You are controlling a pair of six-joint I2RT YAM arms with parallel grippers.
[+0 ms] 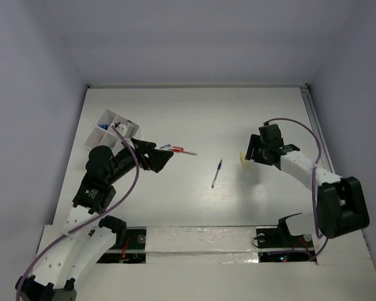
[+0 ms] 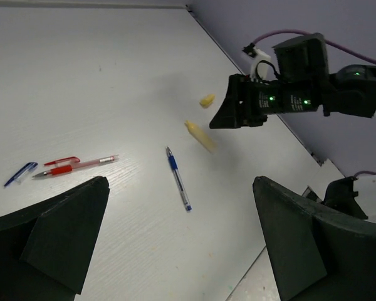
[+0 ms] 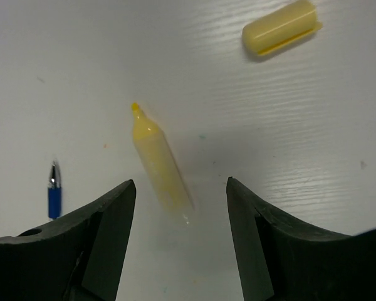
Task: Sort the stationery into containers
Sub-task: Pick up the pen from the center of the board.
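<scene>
Yellow marker (image 3: pixel 160 166) uncapped, cap (image 3: pixel 281 28) apart.

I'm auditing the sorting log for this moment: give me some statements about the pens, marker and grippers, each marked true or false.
1. The yellow marker is uncapped, its cap lying apart from it. True.
2. The right gripper is shut on the marker. False: it is open, its fingers not touching the marker.
3. The blue pen lies on the table between the two grippers. True.
4. The red pen sits in the organiser box. False: it lies on the table by the left gripper.
5. The left gripper holds the blue pen. False: it is open and empty.
</scene>
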